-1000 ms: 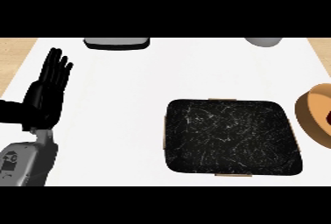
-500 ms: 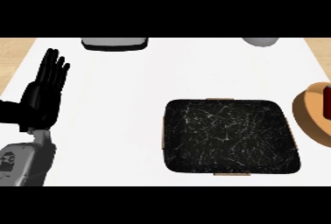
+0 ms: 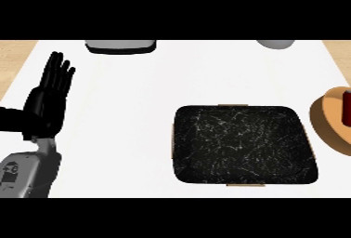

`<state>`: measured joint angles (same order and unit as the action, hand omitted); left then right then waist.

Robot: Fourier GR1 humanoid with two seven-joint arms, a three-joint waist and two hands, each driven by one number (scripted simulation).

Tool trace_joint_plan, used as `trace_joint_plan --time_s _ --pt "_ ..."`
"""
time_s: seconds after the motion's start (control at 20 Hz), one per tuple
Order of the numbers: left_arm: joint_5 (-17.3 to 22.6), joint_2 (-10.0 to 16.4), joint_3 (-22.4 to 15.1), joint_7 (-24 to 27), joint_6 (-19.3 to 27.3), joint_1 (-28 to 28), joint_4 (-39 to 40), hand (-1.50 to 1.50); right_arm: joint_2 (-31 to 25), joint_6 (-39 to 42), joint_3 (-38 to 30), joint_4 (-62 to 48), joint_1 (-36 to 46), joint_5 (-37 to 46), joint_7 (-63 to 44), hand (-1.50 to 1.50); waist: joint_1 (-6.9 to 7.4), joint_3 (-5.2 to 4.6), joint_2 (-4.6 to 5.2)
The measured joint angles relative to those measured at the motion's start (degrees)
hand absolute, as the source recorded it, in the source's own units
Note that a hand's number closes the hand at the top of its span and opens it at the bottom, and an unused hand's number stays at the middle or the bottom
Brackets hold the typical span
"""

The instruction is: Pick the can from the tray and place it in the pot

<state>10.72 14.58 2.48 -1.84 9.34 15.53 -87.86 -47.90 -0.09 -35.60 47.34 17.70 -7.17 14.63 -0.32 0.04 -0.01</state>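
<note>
A: Well, from the head view, where is the can?

B: The can [image 3: 346, 108] stands on the round brown tray [image 3: 328, 122] at the far right edge, half cut off. It looks upright, though I cannot be sure.

A: And the hands?

B: The left hand [image 3: 45, 106] rests at the left side, fingers [image 3: 58, 74] straight and open, holding nothing. The right hand does not show.

A: Which way does the can lie, then?

B: Far to the right of those fingers, with the black pot [image 3: 243, 144] between. I judge the right side nearer.

A: Room?

B: White worktop [image 3: 158, 93] shows above and left of the pot. Tray and pot sit just beside each other, so a short carry leftward should do.
</note>
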Motion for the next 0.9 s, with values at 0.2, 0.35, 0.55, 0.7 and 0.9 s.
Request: trace_joint_plan --time_s 0.2,0.35,0.55,0.7,0.9 --pt "0.0 0.0 0.4 -0.3 -0.5 -0.3 -0.9 0.00 -3.9 4.4 -4.4 -6.6 -0.9 -3.0 4.4 -1.50 0.28 0.02 0.06" --pt "0.1 0.2 0.8 -1.5 -0.8 0.2 -1.1 0.00 -6.2 7.4 -6.9 -12.4 -2.6 -4.1 8.9 -1.50 0.36 0.05 0.10" --pt "-0.2 -0.2 1.0 -0.8 -1.1 -0.3 -1.2 0.00 -10.6 12.1 -9.8 -19.6 -4.9 -5.6 13.4 -1.50 0.40 0.09 0.14" --pt "-0.4 -0.7 1.1 0.1 -1.5 -0.2 -0.3 0.00 -12.7 14.2 -10.7 -24.9 -5.5 -5.7 17.0 -1.50 0.54 0.13 0.20" --pt "-0.6 -0.8 1.1 -0.4 -1.6 -0.1 -0.9 0.00 -15.5 17.8 -11.9 -30.0 -7.6 -6.0 20.8 -1.50 0.59 0.21 0.23"
